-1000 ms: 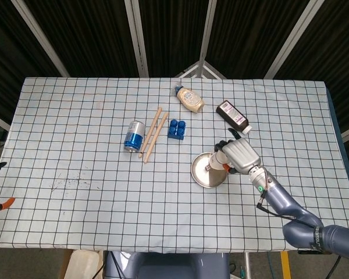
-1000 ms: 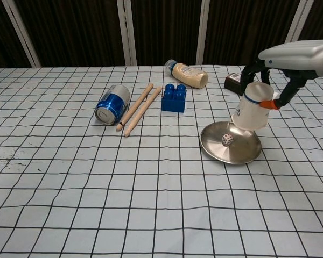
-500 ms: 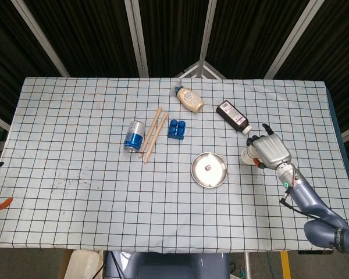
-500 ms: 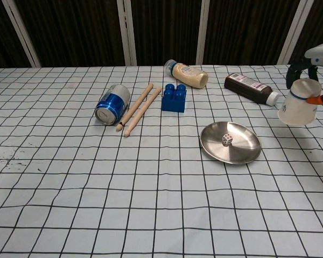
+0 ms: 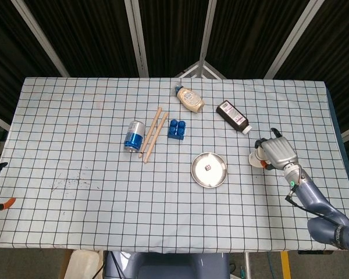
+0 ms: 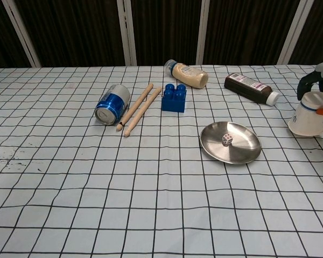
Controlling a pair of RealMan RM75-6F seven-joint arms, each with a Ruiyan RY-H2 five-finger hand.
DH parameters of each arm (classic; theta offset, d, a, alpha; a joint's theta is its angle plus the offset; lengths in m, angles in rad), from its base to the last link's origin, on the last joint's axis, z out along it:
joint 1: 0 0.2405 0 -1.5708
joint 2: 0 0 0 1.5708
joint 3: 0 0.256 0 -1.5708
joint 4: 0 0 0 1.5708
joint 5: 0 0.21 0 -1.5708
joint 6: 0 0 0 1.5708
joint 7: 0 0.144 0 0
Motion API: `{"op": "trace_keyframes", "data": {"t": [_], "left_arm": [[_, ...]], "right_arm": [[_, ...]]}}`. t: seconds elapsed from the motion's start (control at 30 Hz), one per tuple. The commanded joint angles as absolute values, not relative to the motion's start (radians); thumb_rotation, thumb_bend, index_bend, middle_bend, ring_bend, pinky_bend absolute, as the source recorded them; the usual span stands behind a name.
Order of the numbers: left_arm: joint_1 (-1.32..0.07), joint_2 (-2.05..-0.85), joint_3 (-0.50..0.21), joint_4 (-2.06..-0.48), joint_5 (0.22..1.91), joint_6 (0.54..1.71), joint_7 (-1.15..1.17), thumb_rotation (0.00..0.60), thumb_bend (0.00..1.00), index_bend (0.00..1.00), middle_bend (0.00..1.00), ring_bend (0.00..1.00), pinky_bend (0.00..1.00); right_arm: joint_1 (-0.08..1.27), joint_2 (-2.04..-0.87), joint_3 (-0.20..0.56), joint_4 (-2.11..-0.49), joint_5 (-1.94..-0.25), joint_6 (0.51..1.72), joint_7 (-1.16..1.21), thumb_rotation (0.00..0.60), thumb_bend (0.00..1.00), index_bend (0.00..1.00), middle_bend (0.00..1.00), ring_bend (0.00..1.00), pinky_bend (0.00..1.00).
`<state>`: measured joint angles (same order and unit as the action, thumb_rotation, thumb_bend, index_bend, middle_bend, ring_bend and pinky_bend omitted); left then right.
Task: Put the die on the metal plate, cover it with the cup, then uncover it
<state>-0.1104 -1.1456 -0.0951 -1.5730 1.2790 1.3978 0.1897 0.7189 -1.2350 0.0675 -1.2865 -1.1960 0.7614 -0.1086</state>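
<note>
A: Checked cloth over the table (image 6: pixel 70 215), dark slatted panels behind. We log the metal plate (image 5: pixel 200 176) right of centre with the die (image 6: pixel 226 140) lying on it, uncovered.

B: Agreed. A second ago the cup (image 6: pixel 308 116) was tilted over the plate's right edge; we now see it well apart from the plate, far right, mouth down, at or just above the cloth. We cannot tell from either view whether it touches.

A: Right hand (image 5: pixel 277 152)?

B: Its fingers wrap the cup's upper part, and it has travelled right with the cup. In the chest view only dark fingers (image 6: pixel 306 83), an orange tip and a bit of pale grey housing show at the frame edge. We find the left hand only in the head view, at the left edge.

A: Other items, unchanged against the earlier frames as far as we see: blue can (image 6: pixel 111 104) on its side, two wooden sticks (image 6: pixel 138 107) just beside it, blue brick (image 6: pixel 174 98), pale sauce bottle (image 6: pixel 187 74) lying down, dark bottle (image 6: pixel 251 88) lying between the plate and the far edge.

B: We note the die has not shifted on the plate.
</note>
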Motion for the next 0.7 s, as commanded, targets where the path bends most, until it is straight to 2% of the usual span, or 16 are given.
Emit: {"op": "trace_keyframes", "data": {"t": [0.03, 0.43, 0.53, 0.7], "left_arm": [[-0.113, -1.15, -0.097, -1.571, 1.272, 1.394, 0.198, 0.6, 0.13, 0.16, 0.0, 0.0, 0.06], [-0.12, -1.16, -0.096, -1.571, 1.268, 1.387, 0.217, 0.6, 0.13, 0.16, 0.0, 0.0, 0.06], [-0.119, -1.159, -0.096, -1.57, 1.266, 1.388, 0.217, 0.6, 0.13, 0.16, 0.0, 0.0, 0.06], [-0.118, -1.158, -0.097, -1.569, 1.264, 1.389, 0.214, 0.6, 0.13, 0.16, 0.0, 0.0, 0.06]], "right_arm": [[0.716, -1.265, 0.065, -1.234, -1.208, 0.739, -0.065, 0.6, 0.5, 0.49, 0.42, 0.44, 0.06], [0.716, -1.298, 0.071, -1.177, -1.27, 0.741, 0.023, 0.6, 0.5, 0.49, 0.42, 0.44, 0.06], [0.714, -1.303, 0.069, -1.168, -1.271, 0.734, 0.032, 0.6, 0.49, 0.46, 0.42, 0.44, 0.06], [0.712, -1.303, 0.072, -1.163, -1.268, 0.731, 0.033, 0.6, 0.26, 0.31, 0.38, 0.41, 0.06]]}}
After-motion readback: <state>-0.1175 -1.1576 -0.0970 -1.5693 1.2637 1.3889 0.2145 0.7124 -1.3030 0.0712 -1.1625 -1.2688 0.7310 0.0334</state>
